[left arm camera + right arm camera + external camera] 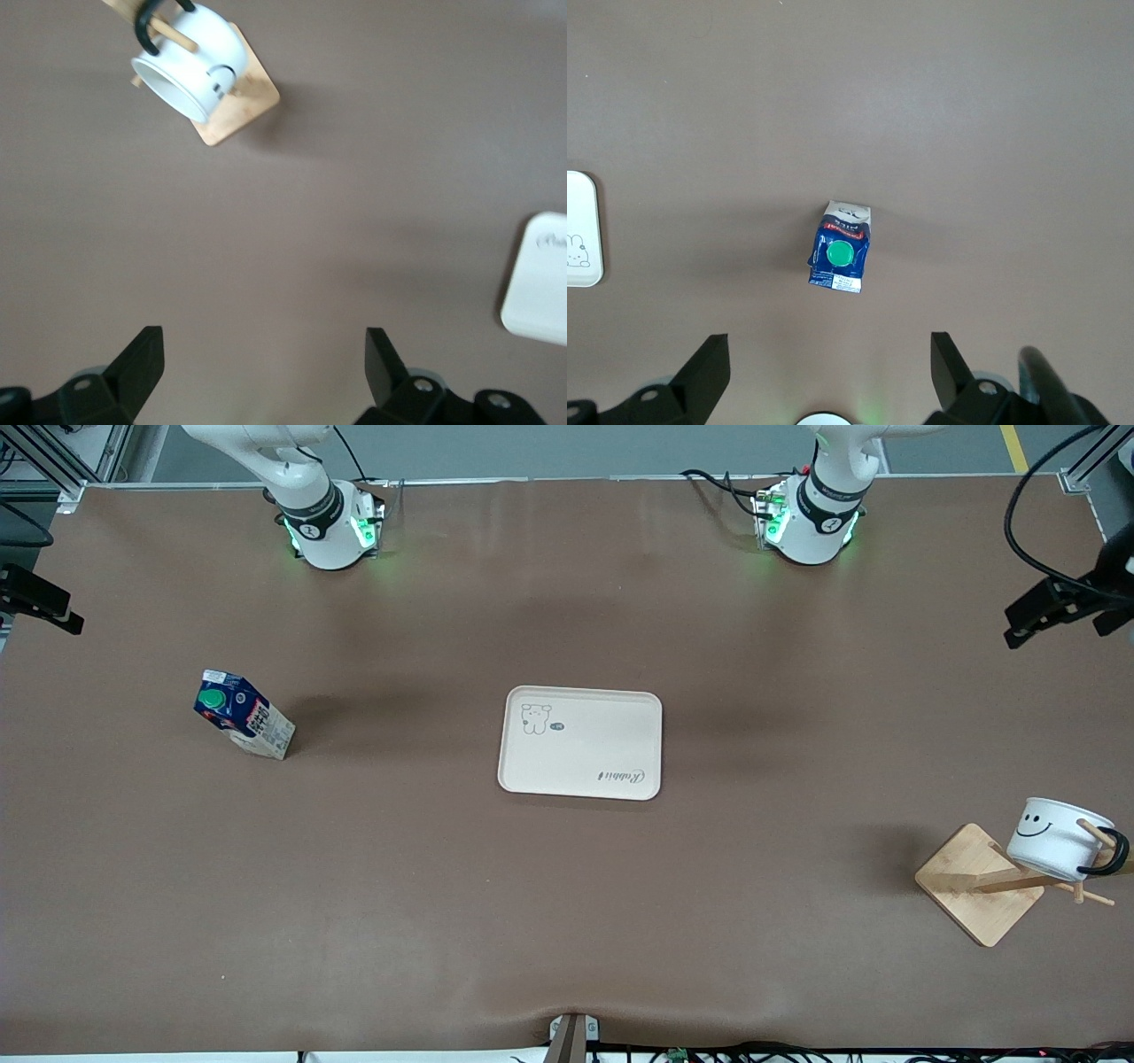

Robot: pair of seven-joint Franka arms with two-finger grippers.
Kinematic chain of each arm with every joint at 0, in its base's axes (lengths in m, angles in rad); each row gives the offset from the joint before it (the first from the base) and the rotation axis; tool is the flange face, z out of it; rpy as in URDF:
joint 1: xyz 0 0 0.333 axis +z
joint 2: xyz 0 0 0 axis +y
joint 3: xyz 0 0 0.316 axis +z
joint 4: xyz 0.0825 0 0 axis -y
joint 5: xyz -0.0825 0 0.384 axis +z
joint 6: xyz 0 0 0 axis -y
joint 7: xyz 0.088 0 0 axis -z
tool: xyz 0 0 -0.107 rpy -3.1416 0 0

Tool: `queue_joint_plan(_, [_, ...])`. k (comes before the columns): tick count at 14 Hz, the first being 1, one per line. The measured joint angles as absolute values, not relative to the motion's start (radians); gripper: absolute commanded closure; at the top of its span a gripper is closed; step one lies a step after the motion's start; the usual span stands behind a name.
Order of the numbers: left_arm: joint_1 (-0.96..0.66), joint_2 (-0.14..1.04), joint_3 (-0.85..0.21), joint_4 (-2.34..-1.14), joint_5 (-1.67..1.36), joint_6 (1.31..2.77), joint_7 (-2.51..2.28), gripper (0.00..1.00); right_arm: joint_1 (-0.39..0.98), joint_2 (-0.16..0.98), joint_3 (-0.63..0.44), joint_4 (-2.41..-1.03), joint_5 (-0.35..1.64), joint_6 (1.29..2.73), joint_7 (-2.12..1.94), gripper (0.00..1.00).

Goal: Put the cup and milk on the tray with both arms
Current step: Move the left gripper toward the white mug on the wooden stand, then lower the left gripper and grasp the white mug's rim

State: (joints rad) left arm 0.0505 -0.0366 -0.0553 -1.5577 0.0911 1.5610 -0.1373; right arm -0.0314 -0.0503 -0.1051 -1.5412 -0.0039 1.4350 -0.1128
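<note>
Tray (580,742) is seen flat at the middle of the desk (567,921), nothing on it. Milk (242,715) is stood upright on the desk toward the right arm's end, well apart from the tray, green cap up. Cup (1054,840) is hung by its black handle on a peg of the wooden rack (979,883) toward the left arm's end, nearer the front camera than the tray, smiley face showing. Left hand (264,359) is held up over bare desk, fingers (142,354) spread apart and gripping nothing; cup and rack are seen well apart from it, a tray corner at the view's edge. Right hand (828,363) is held high over the desk, fingers (707,359) spread apart, empty; the milk is seen below it, just ahead of the fingertips, not touched.
</note>
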Motion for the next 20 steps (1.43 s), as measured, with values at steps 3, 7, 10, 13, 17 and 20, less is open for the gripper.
queue_joint_plan(3, [0.138, -0.031, -0.055, -1.661, 0.071, 1.726, -0.135, 0.00, -0.032, -0.050, -0.106, -1.541, -0.004, 1.435, -0.113, 0.00])
queue_joint_plan(7, [0.223, -0.031, -0.054, -1.817, -0.006, 1.976, -0.131, 0.00, -0.032, -0.050, -0.106, -1.542, -0.004, 1.435, -0.113, 0.00])
queue_joint_plan(10, [0.228, -0.032, -0.056, -1.915, -0.029, 2.174, -0.131, 0.00, -0.032, -0.050, -0.106, -1.542, -0.004, 1.435, -0.113, 0.00])
queue_joint_plan(13, [0.228, -0.032, -0.057, -1.998, -0.043, 2.338, -0.131, 0.00, -0.032, -0.050, -0.106, -1.542, -0.004, 1.434, -0.113, 0.00])
queue_joint_plan(17, [0.228, -0.031, -0.057, -2.073, -0.043, 2.490, -0.131, 0.00, -0.032, -0.050, -0.106, -1.542, -0.004, 1.434, -0.113, 0.00])
queue_joint_plan(20, [0.229, -0.014, -0.057, -2.098, -0.043, 2.566, -0.132, 0.00, -0.032, -0.050, -0.106, -1.542, -0.004, 1.434, -0.113, 0.00])
